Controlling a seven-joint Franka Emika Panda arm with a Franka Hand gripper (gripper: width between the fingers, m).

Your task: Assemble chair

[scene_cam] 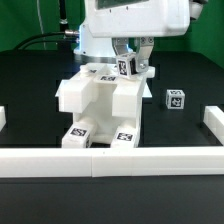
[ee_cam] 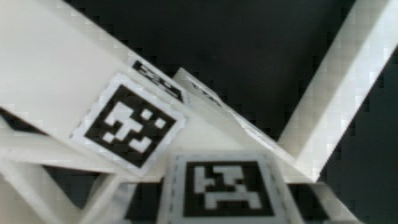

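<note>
The part-built chair [scene_cam: 100,100] is a cluster of chunky white tagged blocks and panels in the middle of the black table. My gripper [scene_cam: 131,68] hangs over its far right corner, shut on a small white tagged chair part [scene_cam: 127,67] that sits at or just above the assembly's top. In the wrist view that held part [ee_cam: 221,186] fills the near edge with its tag facing the camera. A tagged slanted panel [ee_cam: 128,122] lies right beside it. My fingertips are not clear in the wrist view. One loose tagged block [scene_cam: 176,98] stands apart on the exterior view's right.
A long white border rail [scene_cam: 110,158] runs along the front of the table, with short upright ends on the exterior view's left [scene_cam: 3,118] and right [scene_cam: 212,122]. Black cables lie at the back left [scene_cam: 40,42].
</note>
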